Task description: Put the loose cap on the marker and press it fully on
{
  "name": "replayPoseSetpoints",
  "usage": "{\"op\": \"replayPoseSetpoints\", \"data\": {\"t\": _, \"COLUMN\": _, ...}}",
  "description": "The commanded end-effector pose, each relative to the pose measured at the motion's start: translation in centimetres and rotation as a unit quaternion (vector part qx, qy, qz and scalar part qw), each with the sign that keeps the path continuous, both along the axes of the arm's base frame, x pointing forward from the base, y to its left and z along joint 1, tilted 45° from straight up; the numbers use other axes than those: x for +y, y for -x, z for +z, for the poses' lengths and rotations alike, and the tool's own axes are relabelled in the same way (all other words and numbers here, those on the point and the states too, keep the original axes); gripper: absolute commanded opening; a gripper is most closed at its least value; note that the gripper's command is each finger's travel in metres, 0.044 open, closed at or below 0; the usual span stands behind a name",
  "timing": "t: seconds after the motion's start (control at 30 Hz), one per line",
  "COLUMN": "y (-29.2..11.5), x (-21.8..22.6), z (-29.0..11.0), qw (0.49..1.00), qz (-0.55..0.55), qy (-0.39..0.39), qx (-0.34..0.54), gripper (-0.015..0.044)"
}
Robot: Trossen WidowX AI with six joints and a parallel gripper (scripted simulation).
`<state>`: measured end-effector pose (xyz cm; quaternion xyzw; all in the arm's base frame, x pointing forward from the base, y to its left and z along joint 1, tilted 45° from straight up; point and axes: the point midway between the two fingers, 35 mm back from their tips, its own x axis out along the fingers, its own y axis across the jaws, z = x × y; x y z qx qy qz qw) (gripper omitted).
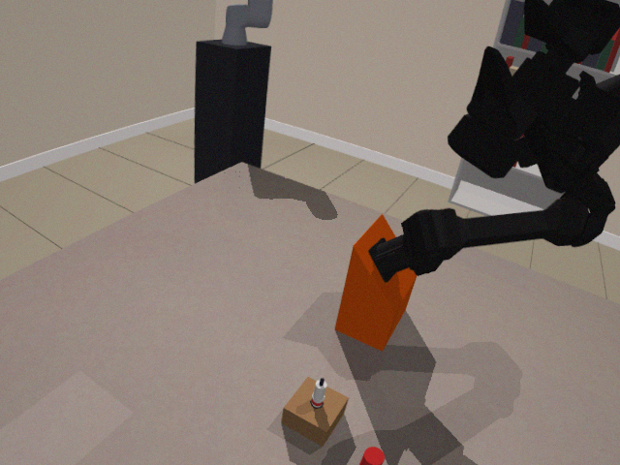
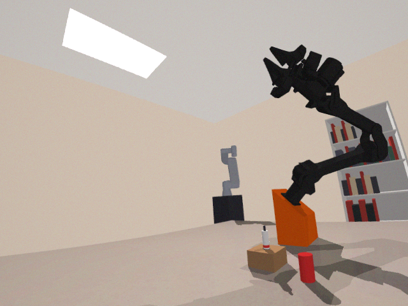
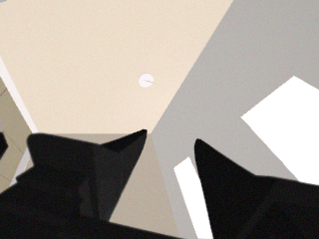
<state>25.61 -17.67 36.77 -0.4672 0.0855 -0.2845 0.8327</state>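
Note:
A white marker point(image 1: 319, 392) point(image 2: 265, 238) with a dark tip and a red band stands upright in the brown holder block point(image 1: 302, 415) point(image 2: 263, 261). The red cap point(image 1: 372, 456) point(image 2: 306, 267) stands loose on the table just right of the block, cut off by the bottom edge in the top view. My gripper point(image 2: 267, 54) point(image 3: 170, 137) is raised high above the table, far from both, pointing up toward the wall and ceiling. Its fingers stand partly apart with nothing between them.
My arm rises from a tall orange base block point(image 1: 370, 305) point(image 2: 293, 224) behind the holder. A grey arm on a black pedestal point(image 1: 230, 105) point(image 2: 227, 207) stands beyond the table's far corner. A bookshelf point(image 2: 365, 184) stands at the right wall.

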Motion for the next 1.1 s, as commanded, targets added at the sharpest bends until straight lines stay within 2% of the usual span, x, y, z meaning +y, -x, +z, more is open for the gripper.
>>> {"op": "replayPoseSetpoints", "data": {"t": 0.0, "y": -3.9, "x": 1.8, "z": -4.1, "qw": 0.990, "qz": 0.080, "qy": -0.101, "qx": 0.055, "gripper": 0.0242}}
{"op": "replayPoseSetpoints", "data": {"t": 0.17, "y": -7.7, "x": 5.9, "z": -10.1, "qw": 0.945, "qz": 0.170, "qy": -0.245, "qx": 0.137, "gripper": 0.0242}}
{"op": "replayPoseSetpoints", "data": {"t": 0.37, "y": -9.5, "x": 10.8, "z": -15.8, "qw": 0.865, "qz": 0.224, "qy": -0.385, "qx": 0.231, "gripper": 0.0242}}
{"op": "replayPoseSetpoints", "data": {"t": 0.53, "y": -9.4, "x": 16.7, "z": -21.4, "qw": 0.753, "qz": 0.248, "qy": -0.502, "qx": 0.346, "gripper": 0.0242}}
{"op": "replayPoseSetpoints", "data": {"t": 0.7, "y": -7.6, "x": 21.7, "z": -25.1, "qw": 0.622, "qz": 0.219, "qy": -0.608, "qx": 0.441, "gripper": 0.0242}}
{"op": "replayPoseSetpoints", "data": {"t": 0.9, "y": -3.8, "x": 27.9, "z": -27.9, "qw": 0.406, "qz": 0.089, "qy": -0.727, "qx": 0.547, "gripper": 0.0242}}
{"op": "replayPoseSetpoints", "data": {"t": 0.97, "y": -3.3, "x": 28.5, "z": -28.0, "qw": 0.382, "qz": 0.070, "qy": -0.735, "qx": 0.556, "gripper": 0.0242}}
{"op": "replayPoseSetpoints", "data": {"t": 1.07, "y": -3.3, "x": 28.7, "z": -27.8, "qw": 0.382, "qz": 0.070, "qy": -0.735, "qx": 0.556, "gripper": 0.0242}}
